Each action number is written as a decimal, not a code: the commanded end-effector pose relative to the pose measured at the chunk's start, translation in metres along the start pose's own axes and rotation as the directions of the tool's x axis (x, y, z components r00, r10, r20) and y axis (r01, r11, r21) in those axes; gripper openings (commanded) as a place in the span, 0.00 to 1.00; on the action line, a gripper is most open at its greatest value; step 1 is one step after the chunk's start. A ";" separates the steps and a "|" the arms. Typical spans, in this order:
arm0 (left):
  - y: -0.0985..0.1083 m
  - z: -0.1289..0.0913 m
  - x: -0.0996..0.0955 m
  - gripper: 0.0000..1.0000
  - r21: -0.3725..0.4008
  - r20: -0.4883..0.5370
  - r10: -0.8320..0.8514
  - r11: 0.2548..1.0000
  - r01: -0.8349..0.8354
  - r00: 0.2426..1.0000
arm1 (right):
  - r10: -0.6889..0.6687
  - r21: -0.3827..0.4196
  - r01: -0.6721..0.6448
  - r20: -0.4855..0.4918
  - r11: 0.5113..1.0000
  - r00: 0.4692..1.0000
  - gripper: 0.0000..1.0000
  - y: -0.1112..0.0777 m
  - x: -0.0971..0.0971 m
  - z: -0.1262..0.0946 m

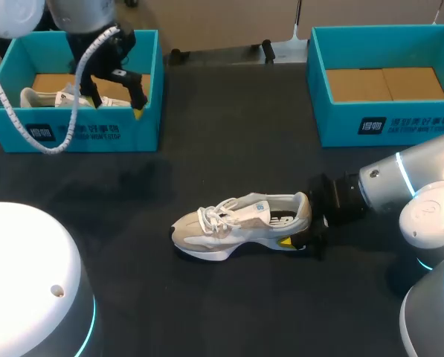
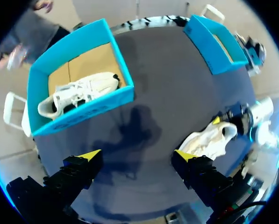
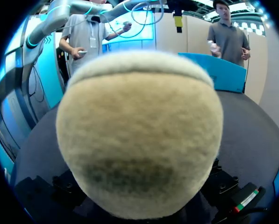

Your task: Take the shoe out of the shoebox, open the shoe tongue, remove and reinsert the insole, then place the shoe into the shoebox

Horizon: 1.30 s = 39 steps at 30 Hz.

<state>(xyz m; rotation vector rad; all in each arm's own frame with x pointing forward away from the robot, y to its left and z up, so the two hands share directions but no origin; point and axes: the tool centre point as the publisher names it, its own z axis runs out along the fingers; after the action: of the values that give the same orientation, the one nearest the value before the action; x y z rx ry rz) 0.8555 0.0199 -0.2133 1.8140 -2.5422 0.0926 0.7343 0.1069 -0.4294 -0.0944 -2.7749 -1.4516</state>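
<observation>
Gripping the shoe (image 1: 229,223) heel (image 3: 139,135) with my right end effector (image 1: 302,223), I should steady it while my open left end effector (image 2: 137,155) lifts the tongue (image 1: 240,210) gently.

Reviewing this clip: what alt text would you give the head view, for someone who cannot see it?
A beige sneaker stands on its sole in the middle of the black table, the right gripper at its heel. The left gripper hangs open by the left blue box, which holds a white shoe; a second blue box stands far right.
</observation>
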 end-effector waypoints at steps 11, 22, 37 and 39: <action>0.038 0.020 0.077 1.00 0.028 -0.011 -0.298 0.954 0.298 0.954 | 0.001 0.005 -0.001 0.002 1.000 1.000 0.00 -0.001 -0.002 0.003; 0.044 0.022 0.140 1.00 0.024 -0.022 -0.294 0.955 0.294 0.956 | 0.001 0.005 -0.001 0.002 1.000 1.000 0.00 -0.001 -0.002 0.003; 0.044 0.023 0.158 1.00 0.007 -0.024 -0.291 0.957 0.292 0.956 | 0.001 0.005 -0.001 0.002 1.000 1.000 0.00 -0.001 -0.002 0.003; 0.044 0.023 0.158 1.00 0.007 -0.024 -0.291 0.957 0.292 0.956 | 0.001 0.005 -0.001 0.002 1.000 1.000 0.00 -0.001 -0.002 0.003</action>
<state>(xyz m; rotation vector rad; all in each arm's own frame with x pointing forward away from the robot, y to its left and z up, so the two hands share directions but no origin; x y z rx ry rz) 0.7628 -0.1164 -0.2299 2.1540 -2.2313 0.1199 0.7344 0.1070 -0.4295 -0.0944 -2.7750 -1.4516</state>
